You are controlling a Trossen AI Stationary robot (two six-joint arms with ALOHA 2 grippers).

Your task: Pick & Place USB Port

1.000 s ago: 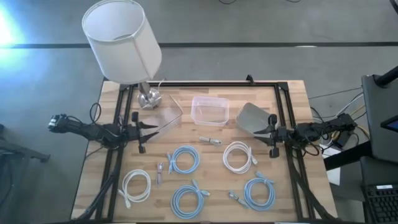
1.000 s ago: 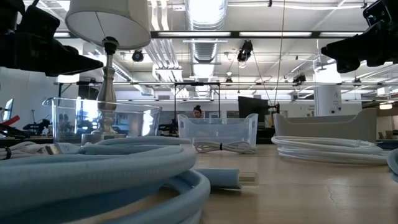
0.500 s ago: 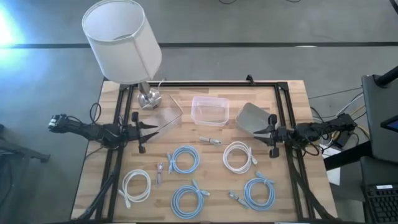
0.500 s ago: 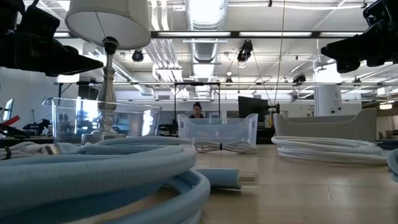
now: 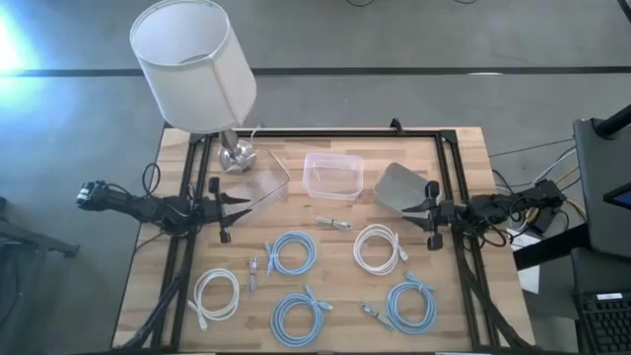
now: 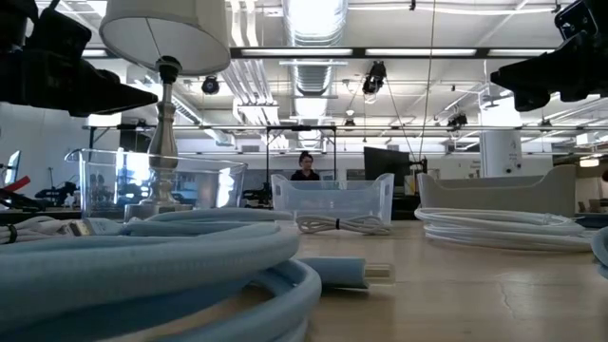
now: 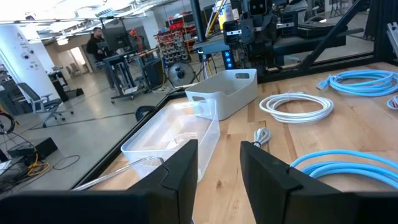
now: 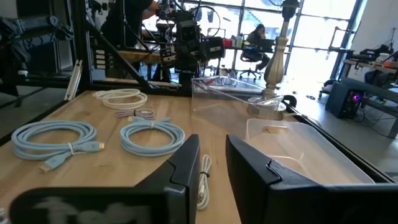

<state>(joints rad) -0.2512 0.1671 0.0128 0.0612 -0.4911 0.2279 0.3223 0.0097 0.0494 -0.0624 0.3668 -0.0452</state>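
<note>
two cables [image 6: 142, 261] blurred up close

We are in a robotics lab or open workshop hall. Over the wooden desk [image 5: 325, 286] we see an exposed ceiling with ducts [image 6: 309, 71], strip lights and hanging cameras. Past the left jaws stand an equipment cart [image 7: 127, 68], an office chair [image 7: 38, 106] and a person [image 7: 96, 42] on a bare concrete floor. Past the right jaws, a person sits at a workstation [image 8: 256, 38] by large windows.
</note>
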